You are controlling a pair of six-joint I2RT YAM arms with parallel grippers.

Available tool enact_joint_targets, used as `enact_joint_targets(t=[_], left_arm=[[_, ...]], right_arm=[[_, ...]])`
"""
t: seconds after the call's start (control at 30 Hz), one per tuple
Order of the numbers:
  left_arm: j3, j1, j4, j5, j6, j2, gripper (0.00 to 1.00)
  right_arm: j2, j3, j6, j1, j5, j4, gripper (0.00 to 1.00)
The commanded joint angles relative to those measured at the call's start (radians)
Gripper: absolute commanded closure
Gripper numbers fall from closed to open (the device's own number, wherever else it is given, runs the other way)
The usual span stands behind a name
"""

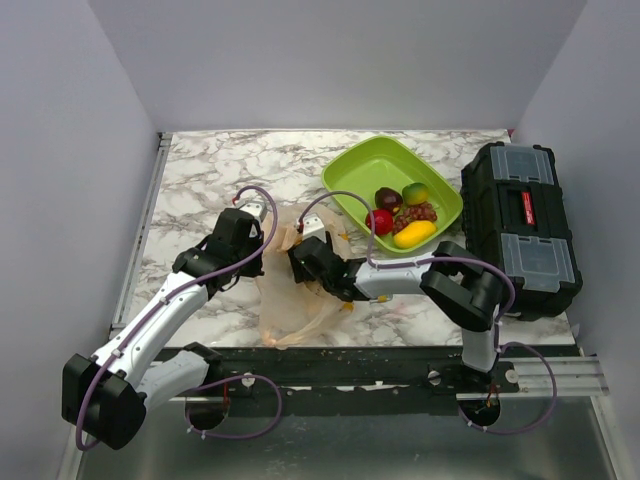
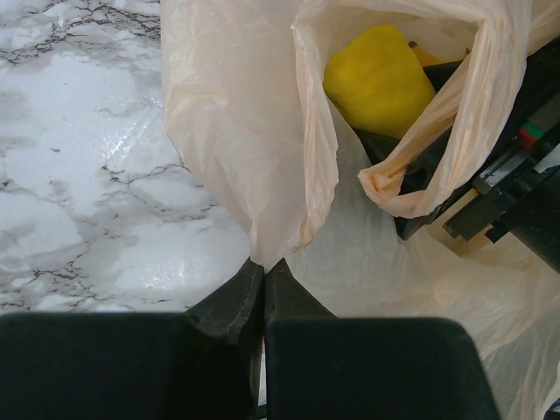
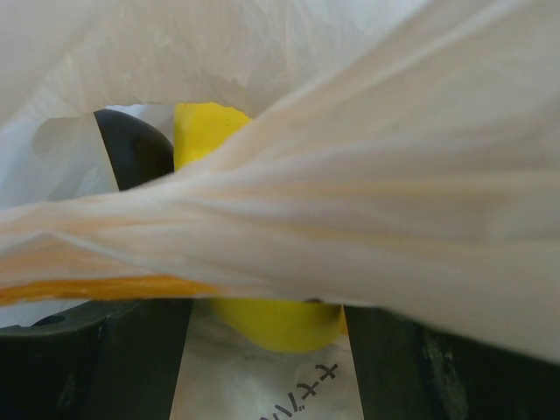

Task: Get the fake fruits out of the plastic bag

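Observation:
The peach plastic bag (image 1: 290, 300) lies crumpled between both arms near the table's front. My left gripper (image 2: 263, 262) is shut on the bag's (image 2: 236, 114) rim and holds its mouth up. Inside sits a yellow fake fruit (image 2: 378, 79). My right gripper (image 1: 302, 262) reaches into the bag. Its jaws (image 3: 267, 315) stand open on either side of that yellow fruit (image 3: 276, 324), and a fold of bag (image 3: 350, 201) drapes across them. Other fake fruits lie in the green tray (image 1: 360, 165): a red apple (image 1: 378, 221), a dark plum (image 1: 388, 197) and a yellow piece (image 1: 414, 234).
A black toolbox (image 1: 520, 225) stands at the right edge beside the tray. The tray also holds a green-yellow fruit (image 1: 415, 193) and a grape bunch (image 1: 420, 213). Bare marble tabletop (image 1: 210, 170) stretches to the back left.

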Motion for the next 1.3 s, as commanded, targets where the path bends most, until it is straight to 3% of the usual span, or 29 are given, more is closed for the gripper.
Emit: enact_joint_targets(t=[0.0, 0.3, 0.6, 1.0, 1.27], left_arm=[[0.005, 0.006, 0.008, 0.023, -0.005, -0.001, 1.0], [0.005, 0.006, 0.009, 0.022, -0.005, -0.001, 1.0], [0.004, 0.007, 0.008, 0.021, -0.006, -0.003, 1.0], [0.005, 0.006, 0.009, 0.024, -0.008, -0.001, 1.0], [0.005, 0.006, 0.009, 0.034, -0.011, 0.002, 1.0]], right_arm=[[0.019, 0.03, 0.003, 0.005, 0.019, -0.027, 0.37], [-0.102, -0.049, 0.01, 0.006, 0.031, 0.003, 0.64], [-0.146, -0.097, 0.039, 0.006, 0.0, -0.008, 0.84], [-0.349, -0.227, 0.055, 0.007, -0.146, 0.082, 0.99], [-0.371, -0.261, 0.067, 0.008, -0.3, 0.174, 0.99]])
